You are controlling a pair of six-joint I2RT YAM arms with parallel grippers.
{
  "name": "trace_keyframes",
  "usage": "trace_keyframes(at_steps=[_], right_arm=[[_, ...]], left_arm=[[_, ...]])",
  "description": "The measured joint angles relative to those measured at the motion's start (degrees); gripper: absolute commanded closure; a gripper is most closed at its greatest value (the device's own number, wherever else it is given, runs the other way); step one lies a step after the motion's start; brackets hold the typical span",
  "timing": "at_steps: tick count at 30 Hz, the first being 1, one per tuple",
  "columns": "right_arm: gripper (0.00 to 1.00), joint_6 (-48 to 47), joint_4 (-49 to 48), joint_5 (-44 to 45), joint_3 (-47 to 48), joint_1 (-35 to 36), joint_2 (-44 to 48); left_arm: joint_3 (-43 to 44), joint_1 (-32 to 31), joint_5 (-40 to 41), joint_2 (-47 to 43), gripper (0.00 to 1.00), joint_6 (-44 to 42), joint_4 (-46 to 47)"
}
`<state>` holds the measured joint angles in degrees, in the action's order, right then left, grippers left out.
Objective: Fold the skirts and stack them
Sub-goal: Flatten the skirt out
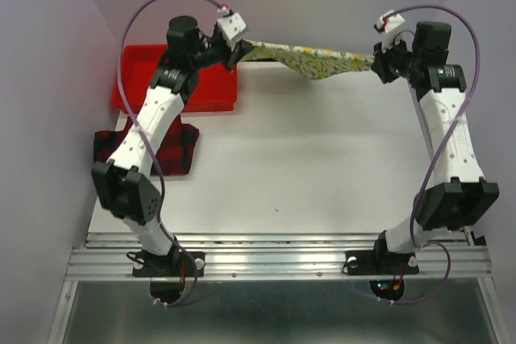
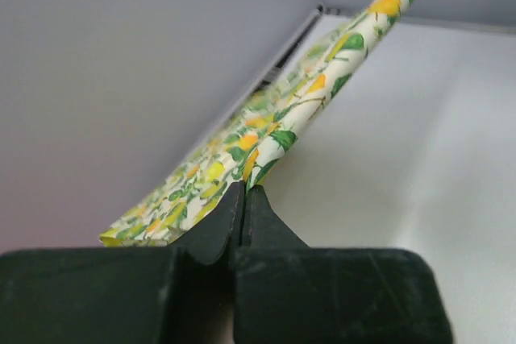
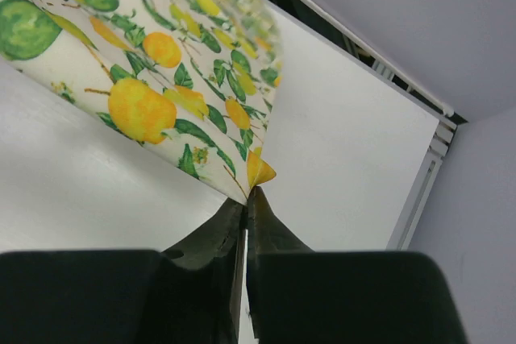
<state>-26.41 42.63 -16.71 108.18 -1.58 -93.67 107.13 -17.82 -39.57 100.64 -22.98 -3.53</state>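
The lemon skirt (image 1: 310, 59), white with yellow lemons and green leaves, hangs stretched in the air between both grippers at the far side of the table. My left gripper (image 1: 235, 52) is shut on its left corner (image 2: 266, 138). My right gripper (image 1: 379, 64) is shut on its right corner (image 3: 161, 78). The cloth sags a little in the middle. The red-and-black plaid skirt (image 1: 179, 149) lies flat at the table's left edge, partly hidden under my left arm.
A red plastic tray (image 1: 211, 86) stands at the back left, just beyond the plaid skirt. The white table (image 1: 306, 167) is bounded by grey walls at the left, back and right. A metal rail (image 1: 274, 255) runs along the near edge.
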Motion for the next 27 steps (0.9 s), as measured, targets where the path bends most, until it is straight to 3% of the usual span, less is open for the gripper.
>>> trace_keyframes(at_steps=[1, 2, 6, 8, 9, 11, 12, 15, 21, 27], right_arm=[[0.58, -1.8, 0.1, -1.7, -3.6, -0.2, 2.6], [0.31, -3.4, 0.1, -3.1, -8.5, -0.4, 6.1], [0.04, -10.6, 3.0, -5.9, -25.5, -1.9, 16.4], [0.00, -13.6, 4.4, -6.2, -32.7, -2.6, 20.7], [0.00, -15.1, 5.0, -6.1, -36.4, -2.6, 23.5], [0.01, -16.8, 6.4, -5.8, -41.0, -2.6, 28.4], [0.02, -17.4, 7.1, -5.6, -41.8, -2.5, 30.2], [0.06, -16.9, 7.1, -5.8, -40.5, -2.5, 30.1], [0.20, -9.9, 6.8, -7.1, -31.7, -0.7, 14.2], [0.33, 0.0, 4.0, -2.6, -30.5, 12.2, 1.9]], left_arm=[[-5.0, 0.0, -1.1, -3.4, 0.90, -1.6, 0.9], [-12.2, -0.2, -2.1, -7.9, 0.86, -3.9, 0.7], [-31.3, -0.9, -2.4, -16.9, 0.62, -14.4, -2.6], [-40.0, -1.5, -2.1, -20.0, 0.55, -20.3, -6.5], [-44.1, -1.9, -1.9, -21.7, 0.48, -22.9, -8.5], [-49.9, -3.0, -1.5, -25.4, 0.47, -26.6, -13.3], [-51.3, -3.8, -1.3, -27.2, 0.41, -27.9, -15.1], [-52.4, -7.2, -1.0, -33.0, 0.41, -30.4, -18.4], [-49.9, -9.8, 1.4, -33.8, 0.41, -25.3, -17.6], [-44.6, -7.6, 5.6, -25.0, 0.40, -11.3, -14.3]])
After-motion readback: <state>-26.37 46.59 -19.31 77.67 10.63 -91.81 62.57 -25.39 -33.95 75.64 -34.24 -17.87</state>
